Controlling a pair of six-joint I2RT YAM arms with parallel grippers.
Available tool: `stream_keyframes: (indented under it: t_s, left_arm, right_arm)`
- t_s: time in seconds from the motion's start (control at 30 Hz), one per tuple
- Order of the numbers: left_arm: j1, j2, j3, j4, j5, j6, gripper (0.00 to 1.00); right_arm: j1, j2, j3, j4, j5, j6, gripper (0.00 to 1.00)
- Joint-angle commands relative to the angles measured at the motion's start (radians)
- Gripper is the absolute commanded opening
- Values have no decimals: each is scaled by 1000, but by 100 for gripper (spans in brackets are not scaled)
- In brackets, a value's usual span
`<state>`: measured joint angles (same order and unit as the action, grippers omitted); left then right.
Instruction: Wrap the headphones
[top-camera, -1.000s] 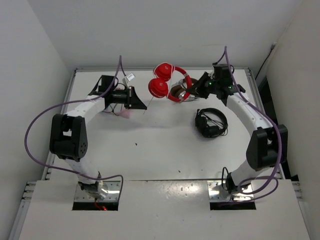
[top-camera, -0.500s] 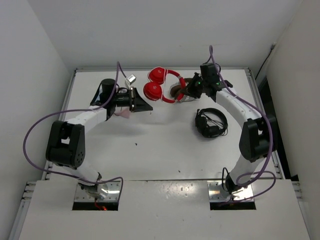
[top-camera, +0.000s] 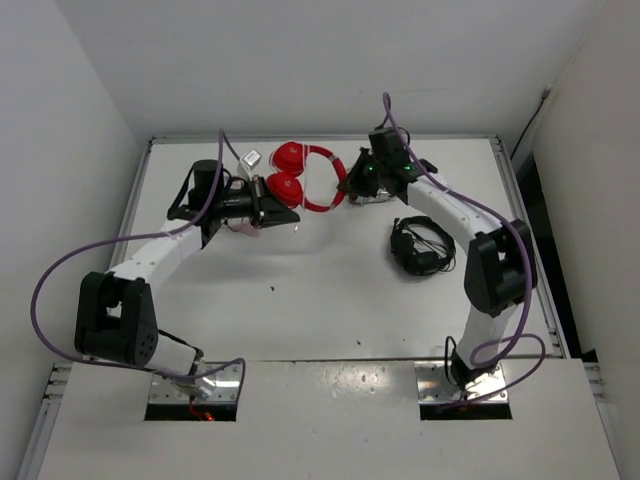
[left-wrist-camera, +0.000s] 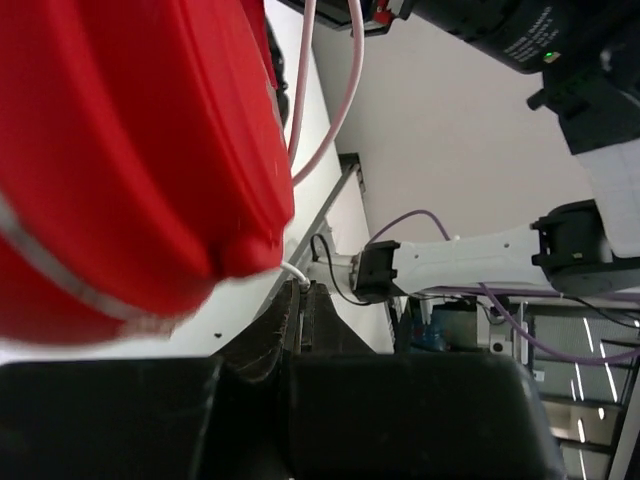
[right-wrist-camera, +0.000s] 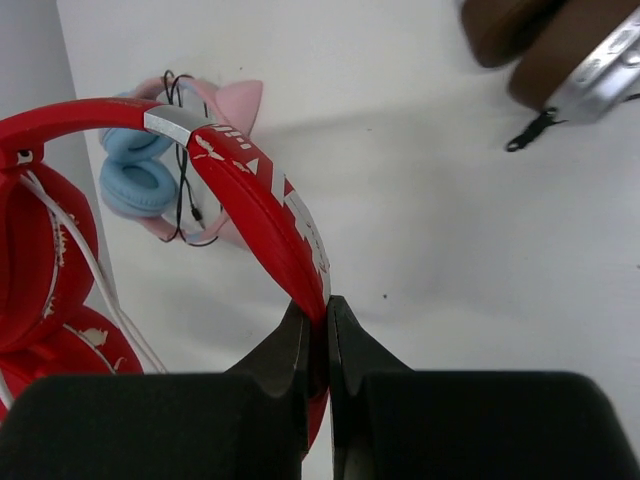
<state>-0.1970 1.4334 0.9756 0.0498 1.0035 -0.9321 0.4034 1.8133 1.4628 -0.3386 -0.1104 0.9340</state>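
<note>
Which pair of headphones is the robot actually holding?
The bright red over-ear headphones: the right end effector pinches their headband. The black headphones and brown-and-silver headphones lie unheld.

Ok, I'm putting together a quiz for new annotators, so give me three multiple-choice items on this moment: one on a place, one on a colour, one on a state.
1. Where does the right gripper grip the red headphones?
A) on an ear cup
B) on the headband
C) nowhere, it holds nothing

2. What colour is the red headphones' cable?
A) black
B) purple
C) white

3. How is the left gripper?
A) shut on the cable
B) wide open, holding nothing
C) shut on an ear cup

Answers:
1 B: the right wrist view shows its jaws pinched on the red band.
2 C: it shows white in both wrist views.
3 A: the left wrist view shows closed jaws with the cable running in between them.
</note>
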Motion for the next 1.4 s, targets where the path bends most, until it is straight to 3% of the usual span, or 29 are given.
stream_keyframes:
  t_s: [0.0,0.23,0.57,0.77,1.03,1.37]
  left_arm:
    - [1,-82,-31,-83,-17,29,0]
    - [102,-119,-32,-165,-68,79,0]
    - [295,-182,6,-669,-281,398,0]
    - [343,-224,-90,-691,-269,408,0]
    - [363,-283,-152,-746,-405,412,0]
    - [401,-165,-216,-786,-508,441,0]
  right_arm:
    - [46,47,97,73,54,20,0]
    - [112,103,108,61,54,-14,0]
    - [250,204,85,153,-34,-118,0]
    - [328,296,134,164,-104,-159,0]
    - [414,395,200,173,-124,-192,0]
    - [468,497,246,162,-144,-248,0]
